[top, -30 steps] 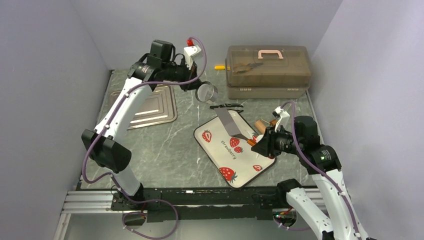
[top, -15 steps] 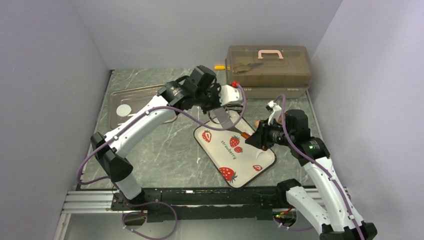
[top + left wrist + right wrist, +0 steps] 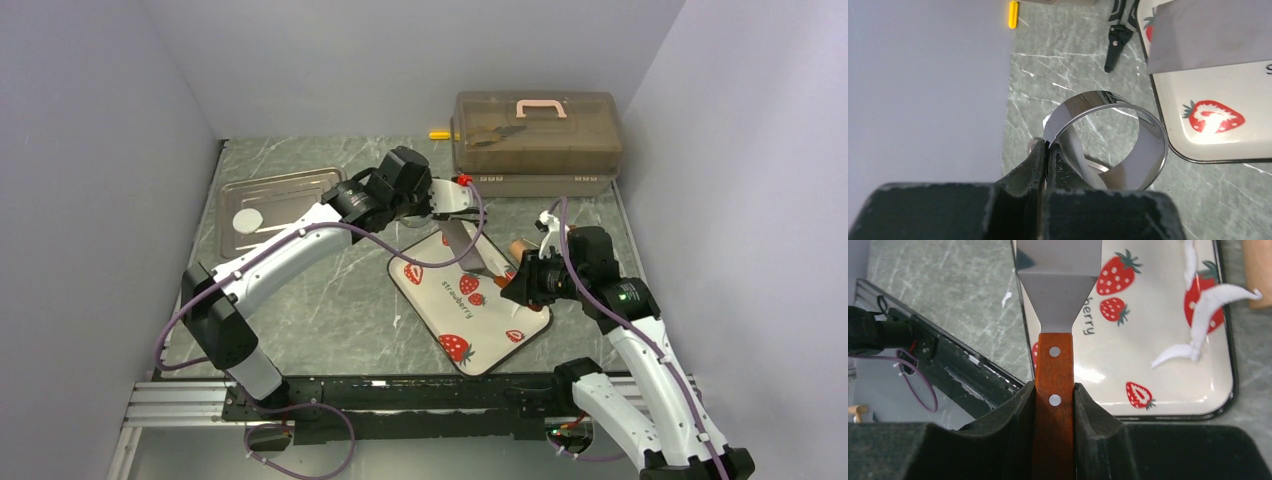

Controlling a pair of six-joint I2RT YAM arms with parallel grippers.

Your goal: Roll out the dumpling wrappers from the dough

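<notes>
One round white dumpling wrapper (image 3: 247,219) lies on the metal tray (image 3: 300,190) at the back left. A torn white strip of dough (image 3: 1201,326) lies on the strawberry plate (image 3: 1158,385). My left gripper (image 3: 1046,150) is shut on the rim of a shiny metal ring (image 3: 1148,150), well above the table just beyond the plate's far edge (image 3: 440,205). My right gripper (image 3: 1054,405) is shut on the wooden handle of a spatula; its steel blade (image 3: 1058,270) reaches over the plate (image 3: 465,250).
The brown wooden roller (image 3: 520,247) lies at the plate's right edge. A brown toolbox (image 3: 535,140) stands at the back right, a yellow item (image 3: 438,134) beside it. A black-handled tool (image 3: 1115,40) lies past the plate. Grey walls close both sides.
My left arm turned the ring and lowered it a little near the plate's far edge, uncovering the white wrapper on the tray. My right gripper with the spatula shifted slightly.
</notes>
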